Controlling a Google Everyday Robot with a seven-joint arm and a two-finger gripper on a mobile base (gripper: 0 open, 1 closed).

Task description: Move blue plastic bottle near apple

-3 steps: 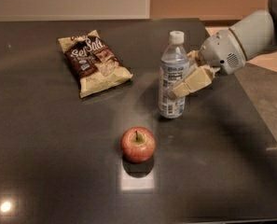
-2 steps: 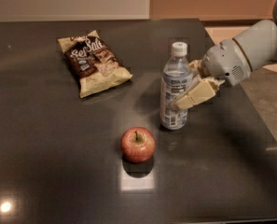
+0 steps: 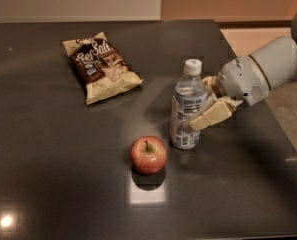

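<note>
The blue plastic bottle [image 3: 186, 106] stands upright on the dark table [image 3: 48, 159], clear and bluish with a white cap and a pale label. The red apple [image 3: 148, 155] sits just to its front left, a short gap apart. My gripper [image 3: 202, 107] comes in from the right on a grey arm, and its cream fingers [image 3: 210, 115] are opening around the bottle's middle. One finger crosses the front of the label; the other is behind the bottle.
A chip bag [image 3: 101, 65] lies flat at the back left of the table. The table's right edge [image 3: 268, 109] runs beneath my arm, with lighter floor beyond it.
My gripper has carried the bottle toward the front and a little right, bringing it down close beside the apple. The apple and chip bag have not moved.
</note>
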